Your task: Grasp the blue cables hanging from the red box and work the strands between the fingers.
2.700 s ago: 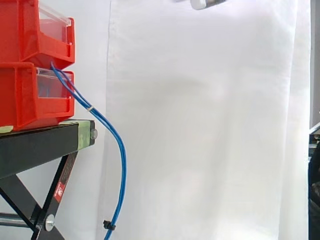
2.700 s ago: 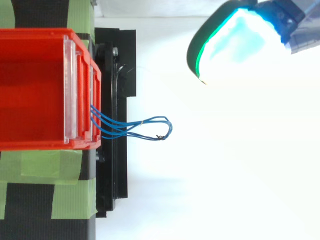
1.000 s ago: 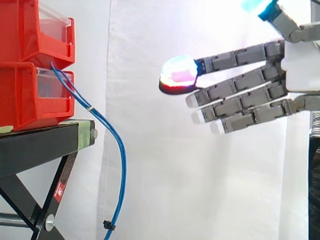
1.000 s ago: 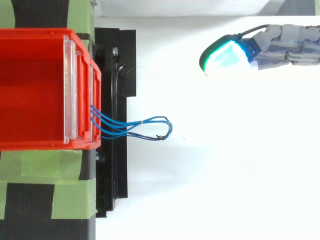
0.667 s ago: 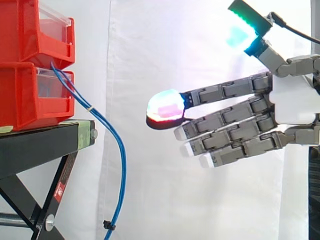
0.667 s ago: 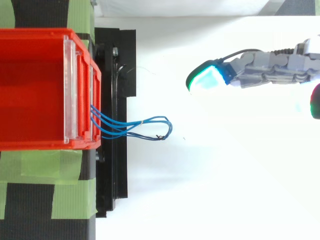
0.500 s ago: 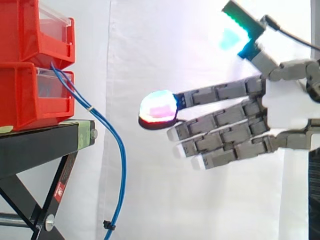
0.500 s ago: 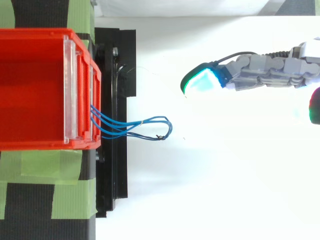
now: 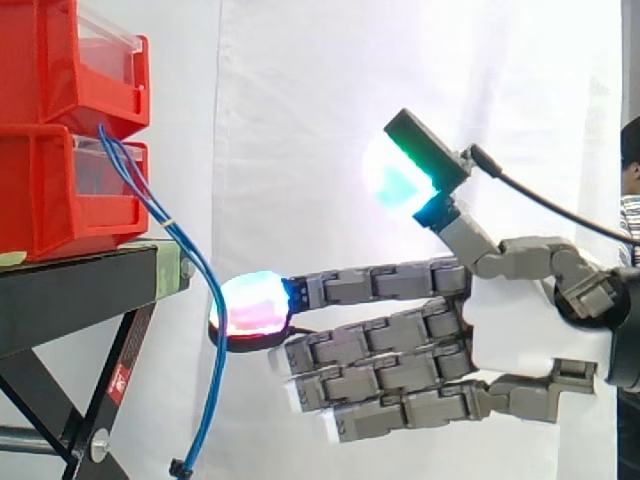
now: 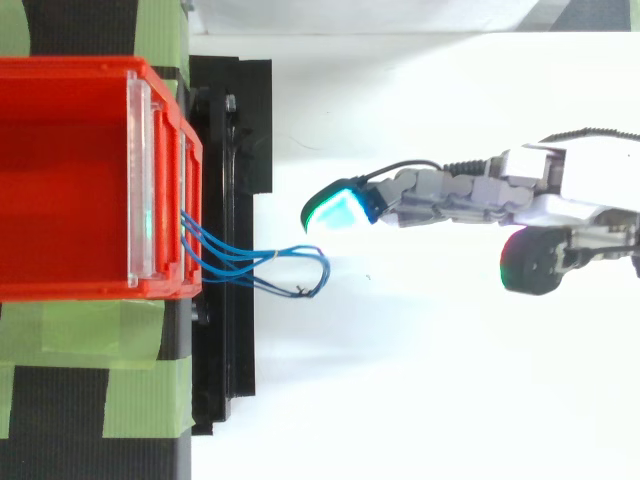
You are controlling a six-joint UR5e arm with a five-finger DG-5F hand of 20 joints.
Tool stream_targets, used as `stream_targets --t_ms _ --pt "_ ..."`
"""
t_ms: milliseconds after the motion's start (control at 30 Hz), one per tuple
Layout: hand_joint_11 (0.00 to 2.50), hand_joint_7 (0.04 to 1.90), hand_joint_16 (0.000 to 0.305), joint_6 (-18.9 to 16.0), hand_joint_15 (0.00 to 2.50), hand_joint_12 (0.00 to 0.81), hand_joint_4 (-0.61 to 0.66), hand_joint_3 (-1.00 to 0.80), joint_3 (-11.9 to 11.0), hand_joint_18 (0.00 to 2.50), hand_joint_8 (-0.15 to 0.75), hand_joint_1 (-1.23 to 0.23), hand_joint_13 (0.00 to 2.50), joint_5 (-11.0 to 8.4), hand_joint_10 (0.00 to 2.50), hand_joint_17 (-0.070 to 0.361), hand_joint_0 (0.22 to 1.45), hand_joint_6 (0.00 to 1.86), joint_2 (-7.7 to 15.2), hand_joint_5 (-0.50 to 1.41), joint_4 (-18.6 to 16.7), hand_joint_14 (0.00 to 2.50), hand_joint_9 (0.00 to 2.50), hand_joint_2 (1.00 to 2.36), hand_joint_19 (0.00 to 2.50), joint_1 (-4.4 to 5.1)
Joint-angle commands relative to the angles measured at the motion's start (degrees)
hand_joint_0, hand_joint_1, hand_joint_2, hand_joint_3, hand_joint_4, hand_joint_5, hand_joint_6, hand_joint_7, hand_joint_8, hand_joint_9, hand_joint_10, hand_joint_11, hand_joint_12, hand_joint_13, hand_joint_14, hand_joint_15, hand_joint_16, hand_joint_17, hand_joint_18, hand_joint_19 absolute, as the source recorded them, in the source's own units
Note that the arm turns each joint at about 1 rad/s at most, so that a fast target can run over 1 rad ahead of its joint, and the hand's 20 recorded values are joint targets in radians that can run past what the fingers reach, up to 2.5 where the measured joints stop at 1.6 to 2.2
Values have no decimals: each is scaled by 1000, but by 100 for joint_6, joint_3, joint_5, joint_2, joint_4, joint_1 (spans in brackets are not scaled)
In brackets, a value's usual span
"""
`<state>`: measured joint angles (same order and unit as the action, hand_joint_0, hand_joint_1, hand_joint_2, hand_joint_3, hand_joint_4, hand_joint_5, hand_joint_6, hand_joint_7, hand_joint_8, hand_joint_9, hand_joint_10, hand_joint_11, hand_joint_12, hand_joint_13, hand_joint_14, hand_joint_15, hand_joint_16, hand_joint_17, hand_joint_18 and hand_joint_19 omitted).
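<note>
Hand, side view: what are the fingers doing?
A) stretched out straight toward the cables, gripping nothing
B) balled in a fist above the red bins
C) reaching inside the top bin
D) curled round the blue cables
A: the hand holds its fingers straight and about level. The lead glowing fingertip is at the blue cables, and no finger is curled round a strand.

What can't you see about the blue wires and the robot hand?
Side view: the blue cables run off the bottom edge; their end is cut off.
Top view: the red bin hides where they are fixed.
Side view: the hand has a pad overlapping them; contact unclear.
</note>
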<state>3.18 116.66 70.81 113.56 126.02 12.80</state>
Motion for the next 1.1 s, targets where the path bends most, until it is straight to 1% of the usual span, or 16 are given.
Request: stream_targets --t_ms 0,33,67,133,167,267,400,500,533,633,700,767,800,833,1000,1067 --pt "174 688 64 7 215 337 146 -1000 -73 0 285 -286 0 -94 3 143 706 5 114 -479 -139 5 0 1000 289 74" --pt "174 688 64 7 218 337 146 -1000 -73 0 285 -285 0 -129 2 143 706 5 123 -479 -130 5 0 1000 289 74" --pt "174 687 64 7 222 338 145 -1000 -91 0 285 -286 0 -173 3 143 706 6 123 -479 -95 5 0 1000 288 100" --pt "182 688 64 25 219 338 146 -1000 -109 0 285 -286 0 -217 3 143 705 5 123 -479 -86 5 0 1000 293 118" --pt "183 688 64 104 217 337 145 -1000 -170 0 285 -286 0 -296 3 143 706 5 123 -478 -77 5 0 1000 288 153" --pt "177 688 63 271 218 339 145 -1000 -214 0 286 -287 0 -384 3 143 706 5 131 -477 -77 5 0 1000 291 197" --pt "188 687 63 394 227 340 145 -1000 -223 0 287 -288 0 -446 3 142 707 5 123 -476 -86 5 0 1000 290 258" --pt "188 688 63 411 225 340 145 -1000 -214 0 288 -290 0 -472 3 142 707 5 131 -476 -95 5 3 1000 295 267" --pt "192 686 63 420 225 339 144 -1000 -240 0 288 -291 0 -498 3 142 707 5 202 -476 -112 5 3 1000 302 276" --pt "190 686 63 341 229 343 146 -1000 -311 0 289 -292 0 -481 3 142 708 5 421 -474 -148 5 12 1000 305 285" --pt "190 686 63 121 227 344 146 -1000 -443 0 289 -292 0 -481 3 141 709 5 632 -473 -183 5 16 1000 303 285" --pt "195 684 63 -2 228 345 146 -1000 -469 0 291 -293 0 -472 3 141 708 5 676 -473 -200 5 22 1000 302 285" --pt "199 686 63 -116 224 346 147 -1000 -513 0 290 -293 0 -472 3 141 709 5 685 -472 -200 5 23 1000 311 285" --pt "195 683 63 -142 227 345 147 -1000 -531 0 290 -293 0 -481 3 141 709 6 676 -473 -192 5 25 1000 316 285" --pt "199 686 62 -107 226 346 148 -1000 -654 0 291 -293 0 -463 5 141 710 5 685 -471 -148 5 27 1000 309 249" --pt "199 685 62 7 229 346 149 -1000 -698 0 291 -293 0 -481 3 140 710 6 685 -470 -165 5 28 1000 307 249"
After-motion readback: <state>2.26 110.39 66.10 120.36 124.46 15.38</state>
